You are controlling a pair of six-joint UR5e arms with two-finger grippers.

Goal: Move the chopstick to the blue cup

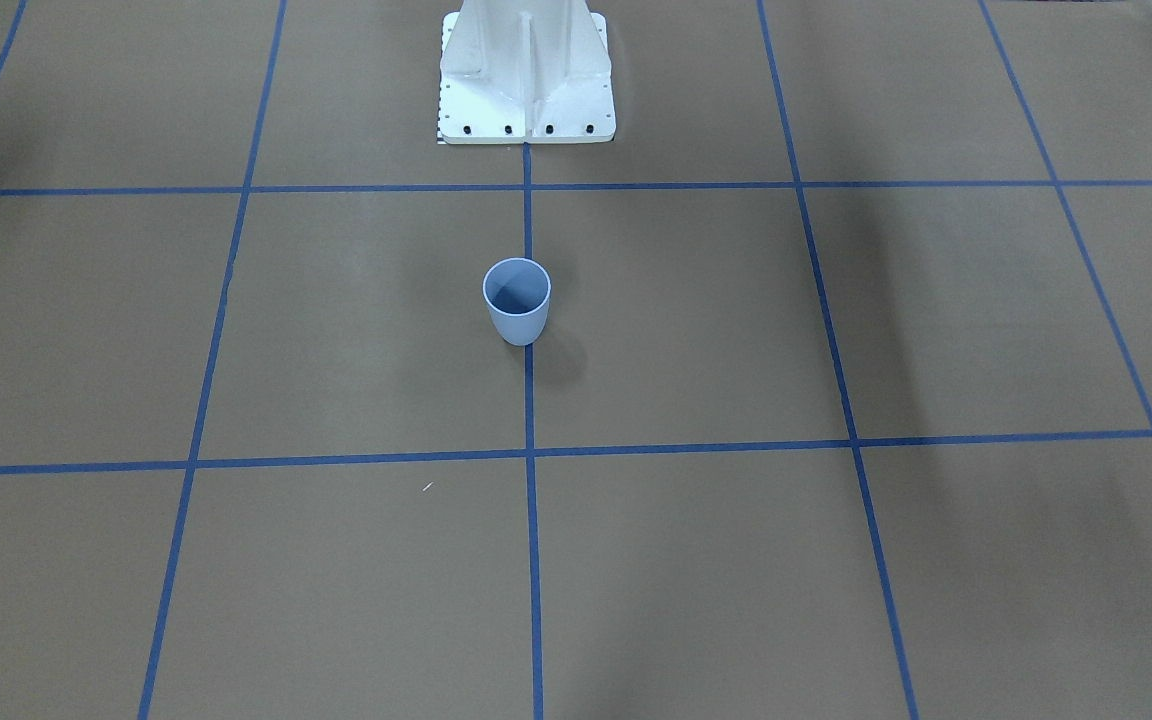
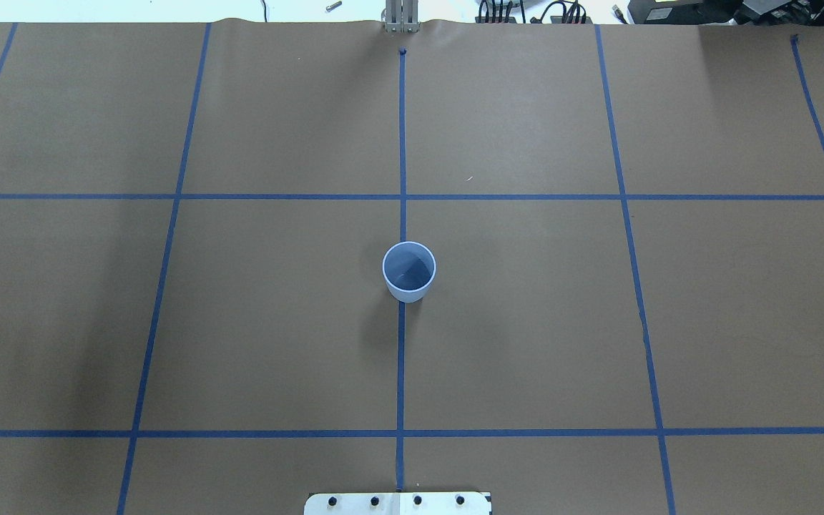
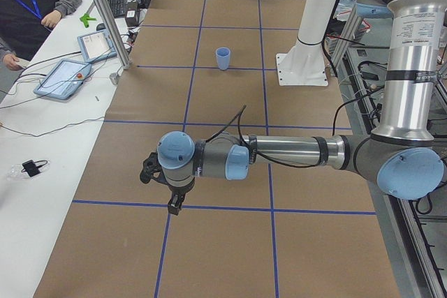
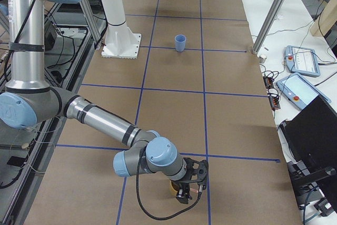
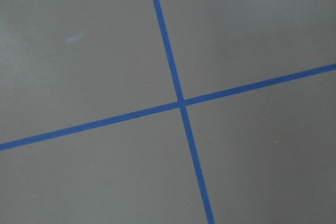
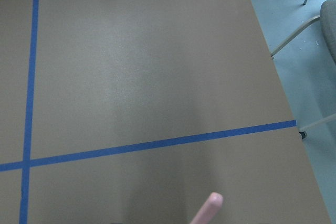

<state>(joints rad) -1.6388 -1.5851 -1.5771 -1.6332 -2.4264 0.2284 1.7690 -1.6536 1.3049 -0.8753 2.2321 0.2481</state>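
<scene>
The blue cup point(image 1: 517, 300) stands upright and empty near the table's middle, on a blue tape line; it also shows in the overhead view point(image 2: 409, 272) and both side views point(image 3: 223, 58) point(image 4: 180, 42). A pale pink chopstick tip point(image 6: 209, 209) pokes into the bottom of the right wrist view; what holds it is hidden. My right gripper point(image 4: 184, 197) hangs over a tan cup point(image 4: 172, 186) at the table's right end, far from the blue cup. My left gripper point(image 3: 173, 207) hovers over bare table at the left end. I cannot tell whether either gripper is open or shut.
The white robot pedestal point(image 1: 526, 75) stands behind the blue cup. Brown paper with a blue tape grid point(image 5: 181, 102) covers the table. Tablets point(image 3: 63, 75) and a seated person point(image 3: 28, 5) are at a side bench. A chair point(image 6: 328, 30) stands past the table's right end.
</scene>
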